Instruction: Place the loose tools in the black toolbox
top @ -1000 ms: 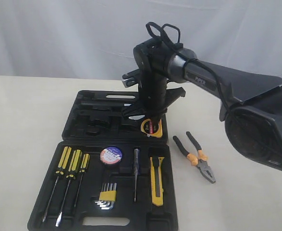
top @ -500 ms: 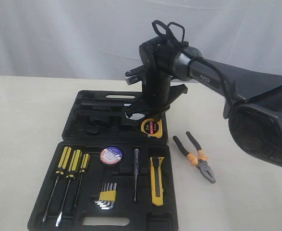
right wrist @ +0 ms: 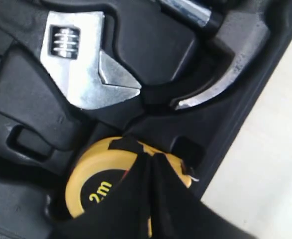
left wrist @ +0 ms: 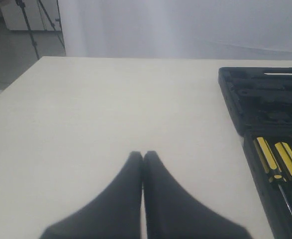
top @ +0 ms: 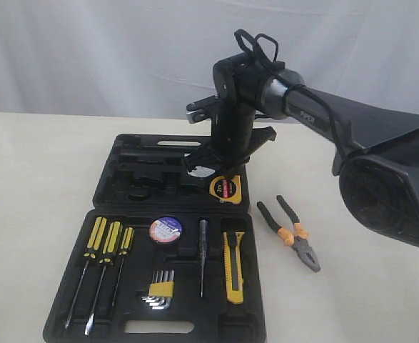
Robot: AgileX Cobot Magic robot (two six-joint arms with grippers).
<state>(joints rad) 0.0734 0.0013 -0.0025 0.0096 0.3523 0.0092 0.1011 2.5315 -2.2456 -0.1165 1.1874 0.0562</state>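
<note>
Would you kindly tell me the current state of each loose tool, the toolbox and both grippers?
Toolbox: open, both halves lying flat.
Tape measure: in the far half's corner recess.
Utility knife: lying in the near half.
Tape roll: lying in the near half.
Pliers: outside the toolbox, on the table, handles spread.
Left gripper: shut, empty.
Right gripper: shut, above the tape measure.

Black is seen all over the flat moulded-plastic toolbox (top: 188, 304). The round yellow tape measure (top: 225, 189) is marked with a red patch and yellow "2m" lettering. The steel pliers (top: 289, 233) are handled in black and orange. The screwdriver handles (top: 108, 239) are striped yellow and black. The black tape roll (top: 165, 231) is labelled blue and white.
</note>
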